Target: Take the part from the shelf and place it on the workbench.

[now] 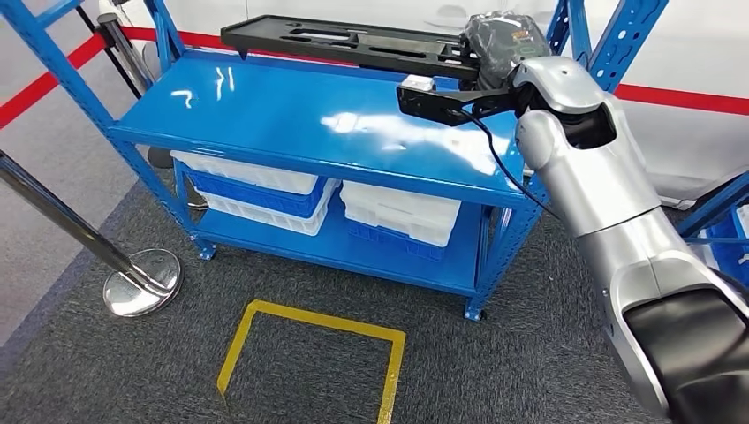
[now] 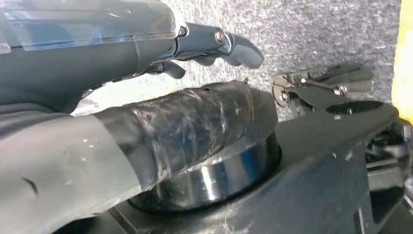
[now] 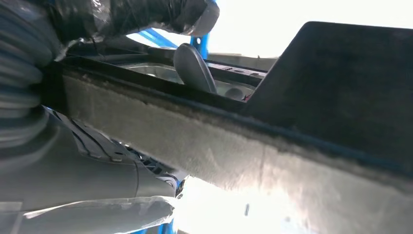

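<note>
1 flat black part (image 1: 344, 42), R robot hand (image 1: 499, 44) gripping

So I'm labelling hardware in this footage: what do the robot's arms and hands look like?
The right arm has glossy silver shells with black joint sections, and a thin black cable along the forearm. The right robot hand is dark, wrapped in clear plastic film. The left robot hand has a grey cover, dark fingers with metal screws, and a film-wrapped thumb.

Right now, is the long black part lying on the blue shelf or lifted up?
Lifted. The black part hangs level above the blue shelf, its end gripped by the right hand.
</note>
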{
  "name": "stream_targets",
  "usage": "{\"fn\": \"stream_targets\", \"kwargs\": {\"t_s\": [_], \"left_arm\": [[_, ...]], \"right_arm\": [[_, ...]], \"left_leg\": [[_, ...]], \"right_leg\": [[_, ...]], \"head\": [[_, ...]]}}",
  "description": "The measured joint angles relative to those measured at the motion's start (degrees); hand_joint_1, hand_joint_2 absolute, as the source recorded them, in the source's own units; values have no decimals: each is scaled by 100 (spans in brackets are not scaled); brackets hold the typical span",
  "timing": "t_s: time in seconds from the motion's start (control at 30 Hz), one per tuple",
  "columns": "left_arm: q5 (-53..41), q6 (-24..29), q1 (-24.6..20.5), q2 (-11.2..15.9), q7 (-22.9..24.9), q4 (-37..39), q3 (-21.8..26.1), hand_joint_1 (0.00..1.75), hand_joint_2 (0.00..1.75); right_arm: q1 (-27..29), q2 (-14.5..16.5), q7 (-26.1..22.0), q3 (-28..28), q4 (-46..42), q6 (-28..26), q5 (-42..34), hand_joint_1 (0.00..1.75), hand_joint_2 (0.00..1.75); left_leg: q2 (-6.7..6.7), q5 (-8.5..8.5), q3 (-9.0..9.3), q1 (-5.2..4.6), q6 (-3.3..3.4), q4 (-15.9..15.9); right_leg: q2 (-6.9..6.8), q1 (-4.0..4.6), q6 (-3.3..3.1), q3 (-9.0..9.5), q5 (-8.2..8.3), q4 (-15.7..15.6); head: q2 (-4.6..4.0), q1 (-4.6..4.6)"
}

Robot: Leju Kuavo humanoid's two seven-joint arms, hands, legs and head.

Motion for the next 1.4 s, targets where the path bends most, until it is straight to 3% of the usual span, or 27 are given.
{"fn": "stream_targets", "kwargs": {"t_s": [0.07, 0.13, 0.2, 0.23, 0.27, 0.3, 0.37, 0.43, 0.5, 0.57, 0.6, 0.7, 0.73, 0.77, 0.8, 0.87, 0.9, 0.97, 1.03, 1.1, 1.13, 1.17, 1.23, 1.27, 1.3, 1.33, 1.4], "left_arm": [[1, 3, -12, -7, 2, 0, -2, 0, 0], [1, 11, -24, -12, 4, 0, -3, 0, 0], [0, 15, -23, -15, 5, 0, -4, 0, 0], [-1, 15, -22, -18, 5, 0, -4, 0, 0], [-1, 14, -21, -19, 5, 0, -4, 0, 0], [-2, 14, -21, -20, 6, 0, -4, 0, 0], [-2, 15, -24, -21, 7, 0, -4, 0, 0], [-8, 15, -22, -21, 7, 0, -4, 0, 0], [-16, 15, -11, -20, 5, 0, -5, 0, 0], [-19, 16, 5, -13, 5, 0, -6, 0, 0], [-20, 17, 8, -11, 5, 0, -6, 0, 0], [-25, 19, 8, -5, 7, 0, -6, 0, 0], [-26, 19, 7, -3, 7, 0, -6, 0, 0], [-26, 20, 6, -2, 8, 0, -6, 0, 0], [-26, 20, 5, -1, 8, 0, -6, 0, 0], [-27, 21, 3, 1, 8, 0, -6, 0, 0], [-28, 21, 0, 2, 8, 0, -6, 0, 0], [-31, 21, -2, 0, 7, 0, -7, 0, 0], [-33, 21, -1, -1, 6, 0, -8, 0, 0], [-31, 21, -1, -2, 7, 0, -8, 0, 0], [-28, 21, -5, -3, 8, 0, -8, 0, 0], [-25, 21, -7, -4, 8, 0, -8, 0, 0], [-19, 20, -11, -4, 8, 0, -8, 0, 0], [-17, 20, -9, -4, 8, 0, -8, 0, 0], [-17, 19, -8, -5, 8, 0, -8, 0, 0], [-17, 17, -6, -5, 8, 0, -8, 0, 0], [-16, 17, -3, -6, 8, 0, -8, 0, 0]], "right_arm": [[-10, -11, -3, 10, 14, 3, -8, 175, 175], [-17, -25, -3, 17, 31, 5, -12, 175, 175], [-14, -31, -2, 28, 44, 5, -13, 175, 175], [-10, -33, -1, 35, 52, 5, -13, 175, 175], [-6, -33, -1, 42, 63, 5, -14, 175, 175], [-3, -33, -1, 48, 72, 5, -15, 175, 175], [-8, -32, -1, 53, 83, 4, -16, 175, 175], [-18, -20, -1, 55, 85, 4, -18, 175, 175], [-27, -13, -1, 58, 99, 6, -21, 175, 175], [-28, -13, -2, 65, 127, 11, -25, 175, 175], [-27, -6, -2, 69, 138, 15, -26, 175, 175], [-27, 20, -3, 81, 153, 21, -31, 175, 175], [-27, 24, -4, 85, 157, 21, -32, 175, 175], [-25, 24, -4, 90, 165, 22, -33, 175, 175], [-23, 24, -4, 94, 173, 23, -34, 175, 175], [-19, 24, -4, 105, 182, 25, -34, 175, 175], [-18, 25, -4, 109, 182, 25, -34, 175, 175], [-20, 24, -2, 112, 182, 24, -34, 175, 175], [-29, 27, -2, 116, 182, 24, -37, 175, 175], [-38, 30, -4, 121, 186, 27, -45, 175, 175], [-42, 28, -3, 124, 192, 30, -49, 175, 175], [-42, 28, -2, 128, 200, 33, -53, 175, 175], [-44, 30, 0, 139, 216, 38, -62, 175, 175], [-41, 31, 1, 143, 223, 38, -68, 175, 175], [-34, 32, 0, 145, 231, 37, -72, 175, 175], [-28, 32, 1, 147, 239, 36, -75, 175, 175], [-21, 34, 3, 153, 254, 34, -79, 175, 175]], "left_leg": [[29, 166, -64, 22, 80, -93], [64, 353, -187, 49, 159, -150], [75, 492, -375, 45, 186, -127], [77, 550, -473, 45, 182, -102], [79, 603, -570, 46, 177, -72], [79, 653, -673, 48, 168, -33], [73, 734, -860, 53, 134, 66], [59, 803, -992, 42, 76, 159], [46, 903, -1054, 34, 10, 168], [28, 932, -1124, 40, -49, 154], [17, 794, -1184, 44, -81, 238], [8, -74, -1395, 77, -190, 1106], [8, -255, -1437, 87, -218, 1471], [8, -295, -1431, 94, -237, 1742], [8, -212, -1358, 100, -250, 1866], [8, 115, -970, 111, -260, 1562], [5, 151, -672, 118, -262, 1162], [-20, 19, -152, 101, -216, 375], [-46, -63, 17, 71, -128, 49], [-30, 51, -60, 85, -18, 26], [-13, 116, -103, 93, 48, 8], [4, 192, -167, 100, 106, -7], [21, 325, -338, 78, 173, 20], [23, 387, -439, 62, 184, 43], [24, 441, -534, 45, 191, 67], [22, 489, -623, 26, 195, 89], [10, 577, -758, -10, 198, 122]], "right_leg": [[12, 5, 60, -47, -38, -15], [23, 6, 86, -193, -534, 365], [26, 3, 109, -366, -1104, 1121], [26, 3, 125, -403, -1203, 1458], [26, 1, 138, -381, -1176, 1662], [25, -3, 144, -257, -1040, 1670], [25, -14, 133, 262, -820, 1150], [31, 3, 102, 801, -918, 403], [39, 36, 66, 951, -1009, 84], [25, 7, 0, 852, -880, 42], [16, -11, -47, 783, -796, 20], [8, -27, -126, 531, -563, -6], [8, -24, -123, 445, -497, -2], [5, -22, -116, 359, -433, 6], [1, -22, -106, 272, -371, 16], [-7, -30, -75, 115, -260, 41], [-7, -31, -50, 53, -208, 52], [-6, -22, 12, -11, -104, 51], [-2, -16, 75, -22, 20, 2], [10, -10, 138, -59, 50, -23], [18, -5, 159, -104, -67, 52], [23, 2, 168, -176, -315, 261], [27, 10, 161, -356, -919, 1006], [27, 16, 155, -425, -1106, 1406], [28, 25, 139, -425, -1133, 1667], [28, 40, 111, -339, -1042, 1741], [34, 93, -5, 123, -764, 1279]], "head": [[0, 0], [0, 1], [0, 1], [0, 1], [0, 1], [0, 1], [0, 1], [0, -1], [0, -1], [0, 2], [0, 1], [0, 1], [0, 1], [0, 1], [0, 0], [0, 1], [0, 1], [0, 1], [0, 2], [0, 3], [0, 5], [0, 6], [0, 8], [0, 7], [0, 7], [0, 7], [0, 7]]}}
